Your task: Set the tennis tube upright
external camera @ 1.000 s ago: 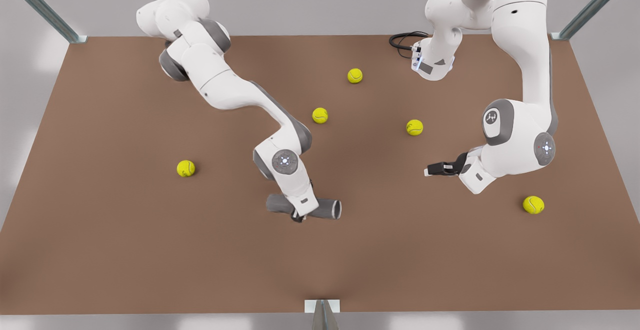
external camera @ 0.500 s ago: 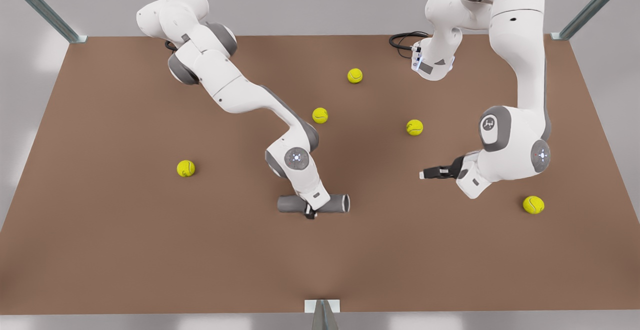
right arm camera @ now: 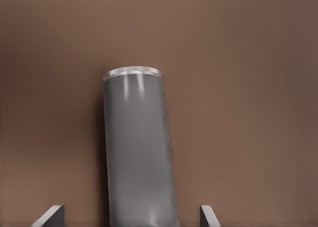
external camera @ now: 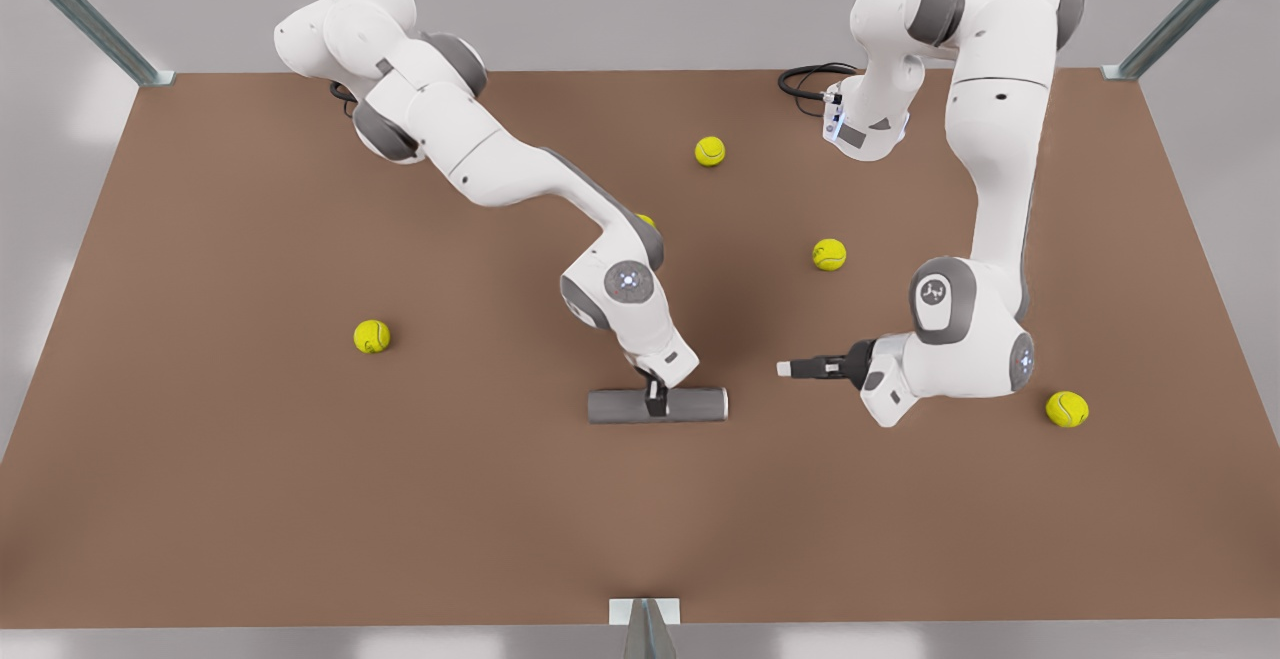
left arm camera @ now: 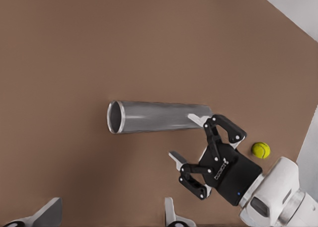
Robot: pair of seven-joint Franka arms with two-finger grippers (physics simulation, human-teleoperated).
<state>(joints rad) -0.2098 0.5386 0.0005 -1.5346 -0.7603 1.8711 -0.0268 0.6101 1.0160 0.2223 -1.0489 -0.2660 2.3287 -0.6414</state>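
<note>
The tennis tube (external camera: 620, 405) is a grey cylinder lying flat on the brown table, silvery-rimmed end (external camera: 724, 404) toward the front view's right. My right gripper (external camera: 655, 401) hangs over its middle, open, fingers pointing down. In the right wrist view the tube (right arm camera: 136, 147) runs away between my two spread fingertips (right arm camera: 54, 214), with table showing on both sides of it. My left gripper (external camera: 783, 369) is open a short way off the rimmed end, at the front view's right. The left wrist view shows the tube (left arm camera: 154, 116), its open end (left arm camera: 117, 116) and the right gripper (left arm camera: 186, 137).
Several yellow-green tennis balls lie scattered on the table (external camera: 300, 499): one (external camera: 829, 254) behind the left gripper, one (external camera: 1067, 409) near the right edge, one (external camera: 372, 336) at the left. A black cable (external camera: 810, 79) loops at the back. A ball (left arm camera: 261, 150) lies beyond the right gripper.
The tube and the right gripper have shifted toward the front view's right, and the tube has gone from tilted to level. The left gripper has moved closer to the rimmed end.
</note>
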